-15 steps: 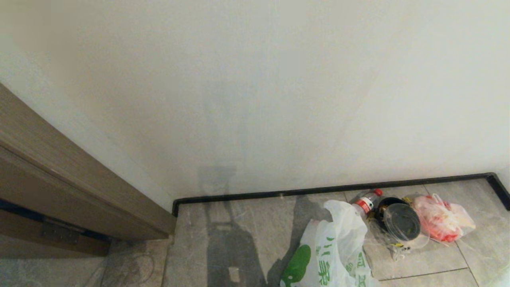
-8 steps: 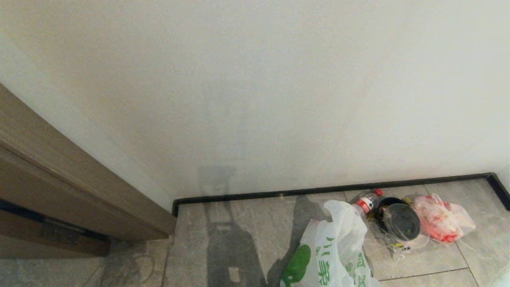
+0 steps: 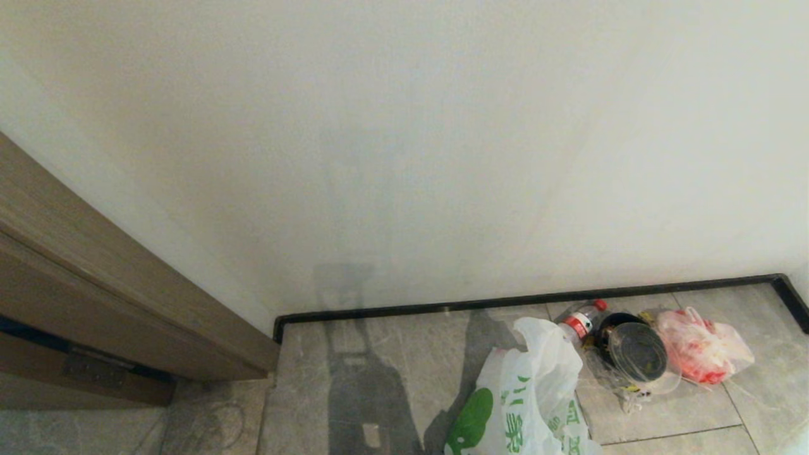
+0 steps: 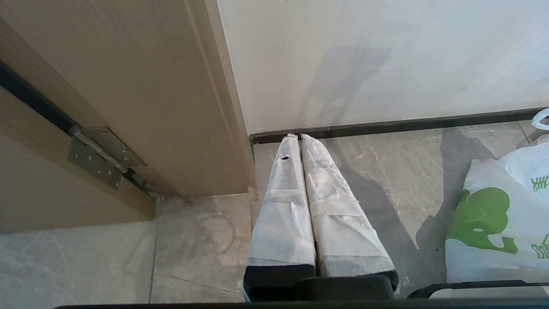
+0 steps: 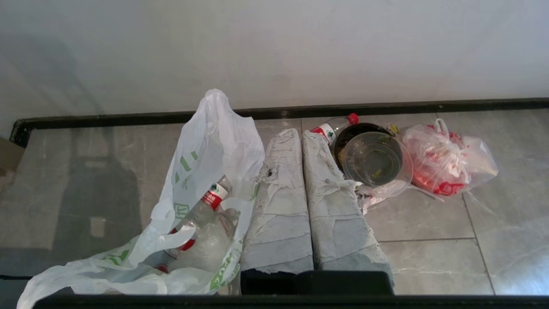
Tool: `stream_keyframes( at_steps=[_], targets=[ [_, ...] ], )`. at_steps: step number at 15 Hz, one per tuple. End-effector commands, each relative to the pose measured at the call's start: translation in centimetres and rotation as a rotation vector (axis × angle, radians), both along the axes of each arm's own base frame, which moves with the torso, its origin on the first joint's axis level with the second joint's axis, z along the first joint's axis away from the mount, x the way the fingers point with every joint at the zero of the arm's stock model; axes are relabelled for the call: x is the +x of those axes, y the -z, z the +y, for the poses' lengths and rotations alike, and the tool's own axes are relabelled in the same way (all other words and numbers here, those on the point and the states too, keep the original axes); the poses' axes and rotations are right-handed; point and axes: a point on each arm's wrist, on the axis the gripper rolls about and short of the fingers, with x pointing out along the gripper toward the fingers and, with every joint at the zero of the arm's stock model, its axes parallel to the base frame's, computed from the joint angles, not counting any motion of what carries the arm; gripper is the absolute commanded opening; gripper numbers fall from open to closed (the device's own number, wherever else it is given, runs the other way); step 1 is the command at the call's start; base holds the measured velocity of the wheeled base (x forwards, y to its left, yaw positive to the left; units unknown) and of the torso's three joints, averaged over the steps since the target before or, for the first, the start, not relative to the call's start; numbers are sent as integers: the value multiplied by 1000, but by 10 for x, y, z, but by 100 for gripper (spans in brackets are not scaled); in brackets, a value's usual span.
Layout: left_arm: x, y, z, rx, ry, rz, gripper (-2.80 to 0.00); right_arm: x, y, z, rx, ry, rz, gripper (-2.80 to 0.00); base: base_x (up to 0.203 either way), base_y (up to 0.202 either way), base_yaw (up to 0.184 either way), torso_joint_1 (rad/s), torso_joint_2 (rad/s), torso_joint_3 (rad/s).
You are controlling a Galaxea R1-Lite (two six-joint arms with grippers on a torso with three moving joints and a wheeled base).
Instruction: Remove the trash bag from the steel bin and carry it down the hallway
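Thin white plastic trash bag with green print (image 3: 524,398) lay open on grey floor tiles (image 3: 392,354), beside right gripper (image 5: 300,137); both grippers clenched, empty; left gripper (image 4: 299,138) well apart; slumped bag might spill bottles.

trash bag (image 3: 524,398): thin crinkly plastic | floor (image 3: 379,354): glossy stone-look tile | door (image 3: 95,297): matt wood

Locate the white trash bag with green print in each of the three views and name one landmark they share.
Head view: trash bag on the floor tiles, bottom edge, right of centre.
Left wrist view: at the right edge, lower half.
Right wrist view: lower left, mouth open, beside the right gripper, with bottles inside.
Shared landmark: the black baseboard along the white wall.
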Motion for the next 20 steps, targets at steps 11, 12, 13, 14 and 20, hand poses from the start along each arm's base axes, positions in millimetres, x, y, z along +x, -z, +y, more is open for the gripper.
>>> stream_keyframes(
  at_steps=[11, 12, 13, 14, 20],
  targets=[
    [0, 0, 0, -7, 0, 3, -280, -3, 1, 0, 12, 0, -40, -280, 0, 0, 0, 0, 0, 0],
    [0, 0, 0, -6, 0, 3, -280, -3, 1, 0, 12, 0, -41, -280, 0, 0, 0, 2, 2, 69],
    [0, 0, 0, -6, 0, 3, -280, -3, 1, 0, 12, 0, -41, -280, 0, 0, 0, 2, 0, 132],
    [0, 0, 0, -6, 0, 3, -280, -3, 1, 0, 12, 0, -41, -280, 0, 0, 0, 4, -5, 163],
    [0, 0, 0, -6, 0, 3, -280, -3, 1, 0, 12, 0, -41, -280, 0, 0, 0, 2, 3, 193]
  ],
)
